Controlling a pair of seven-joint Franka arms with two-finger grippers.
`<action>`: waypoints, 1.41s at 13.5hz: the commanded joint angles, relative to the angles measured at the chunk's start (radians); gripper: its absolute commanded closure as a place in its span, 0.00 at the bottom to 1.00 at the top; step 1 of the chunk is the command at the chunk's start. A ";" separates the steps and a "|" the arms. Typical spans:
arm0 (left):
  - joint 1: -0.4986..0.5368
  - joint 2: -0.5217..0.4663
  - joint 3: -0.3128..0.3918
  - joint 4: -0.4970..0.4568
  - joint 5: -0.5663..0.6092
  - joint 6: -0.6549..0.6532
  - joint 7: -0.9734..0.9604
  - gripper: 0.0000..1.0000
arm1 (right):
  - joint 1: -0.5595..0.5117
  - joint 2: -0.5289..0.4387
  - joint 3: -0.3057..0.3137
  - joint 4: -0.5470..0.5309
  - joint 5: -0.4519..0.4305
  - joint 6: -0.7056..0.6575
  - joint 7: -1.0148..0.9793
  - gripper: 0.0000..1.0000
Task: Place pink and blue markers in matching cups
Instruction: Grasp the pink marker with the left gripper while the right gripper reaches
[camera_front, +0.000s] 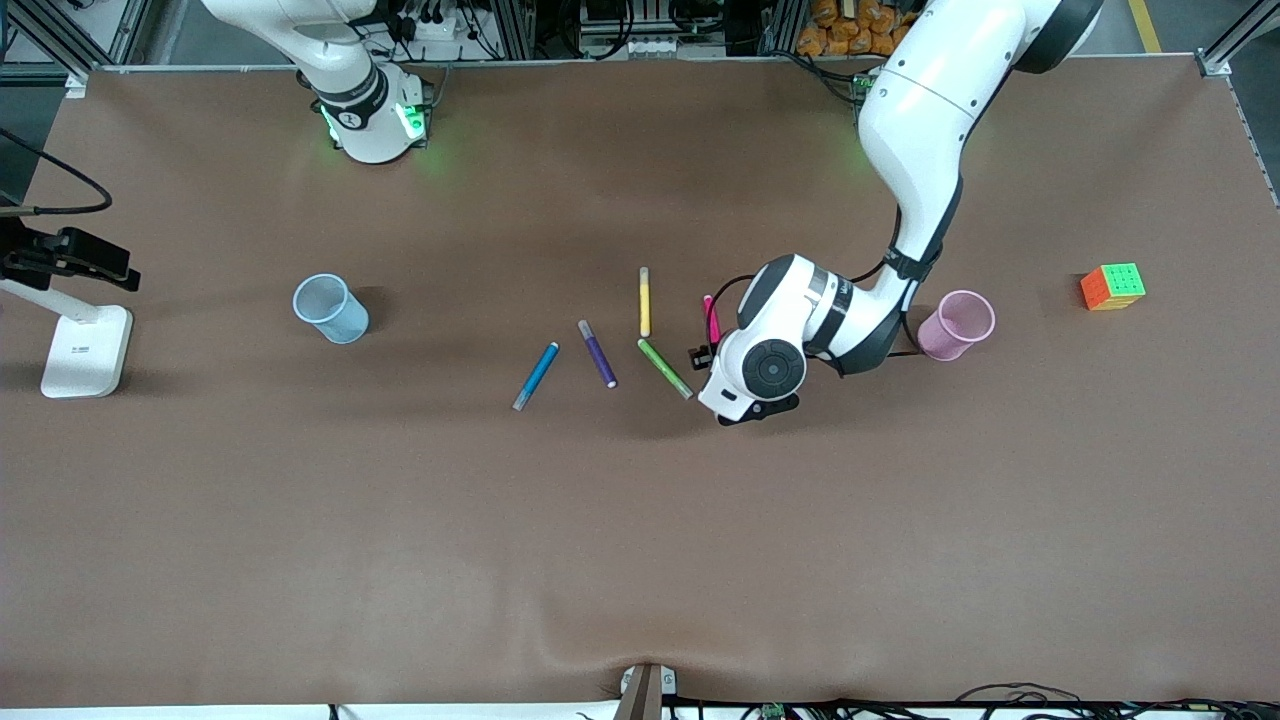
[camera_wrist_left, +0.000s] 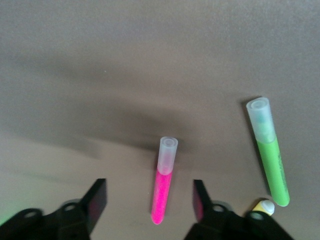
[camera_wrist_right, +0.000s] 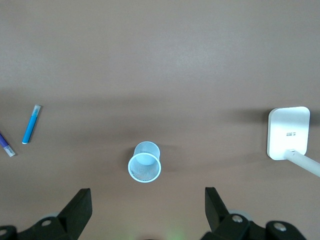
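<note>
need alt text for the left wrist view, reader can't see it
The left gripper hangs with its jaws open, one on each side of a pink marker lying on the brown table, pale cap end pointing toward the camera. A green marker lies beside it, and the tip of a yellow marker shows at the edge.

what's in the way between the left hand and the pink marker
Nothing visible. The left hand is open over the pink marker, a finger on either side, with bare table between. The green marker lies beside it, outside the fingers. The pink cup stands beside the arm's wrist.
</note>
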 joint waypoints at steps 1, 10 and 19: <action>-0.004 0.005 0.005 0.006 -0.020 -0.003 -0.015 0.36 | -0.018 0.069 0.003 0.008 -0.011 -0.005 -0.019 0.00; -0.003 0.034 0.007 0.000 -0.072 0.037 0.000 0.51 | -0.039 0.165 0.005 0.011 0.010 0.024 0.027 0.00; -0.006 0.062 0.005 0.004 -0.077 0.080 -0.005 0.61 | 0.053 0.283 0.008 0.004 0.179 0.056 0.322 0.00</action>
